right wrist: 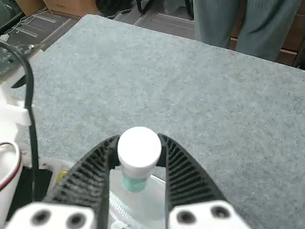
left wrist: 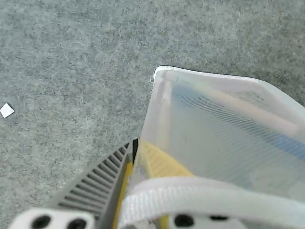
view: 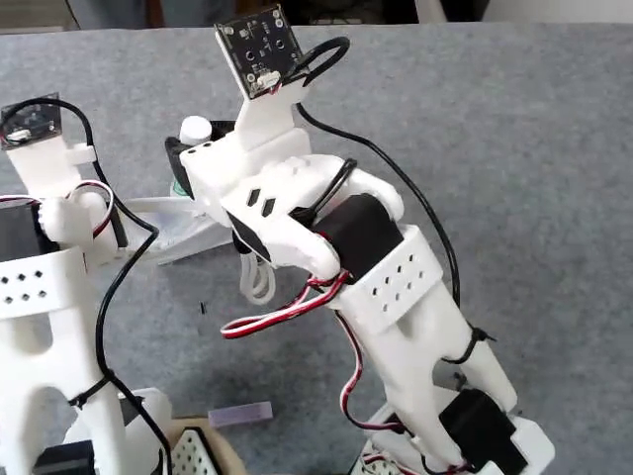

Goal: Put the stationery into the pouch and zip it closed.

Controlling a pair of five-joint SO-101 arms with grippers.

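Note:
A translucent white mesh pouch (view: 170, 222) lies on the grey table between the two arms. In the left wrist view the pouch (left wrist: 214, 138) shows blue and pale items inside it. My left gripper (left wrist: 135, 146) is shut on its near edge, and stands at the pouch's left end (view: 117, 226) in the high view. My right gripper (right wrist: 138, 143) is shut on a glue stick (right wrist: 138, 149) with a white cap and a green label. It holds the stick upright just above the pouch (right wrist: 138, 210). The white cap of the glue stick (view: 195, 129) sticks out behind the right gripper (view: 203, 153).
A small lilac block (view: 240, 414) lies near the front edge between the arm bases, beside a brown cardboard piece (view: 213, 445). A tiny dark speck (view: 203, 308) and a white scrap (left wrist: 6, 110) lie on the mat. Open grey table stretches to the right and far side.

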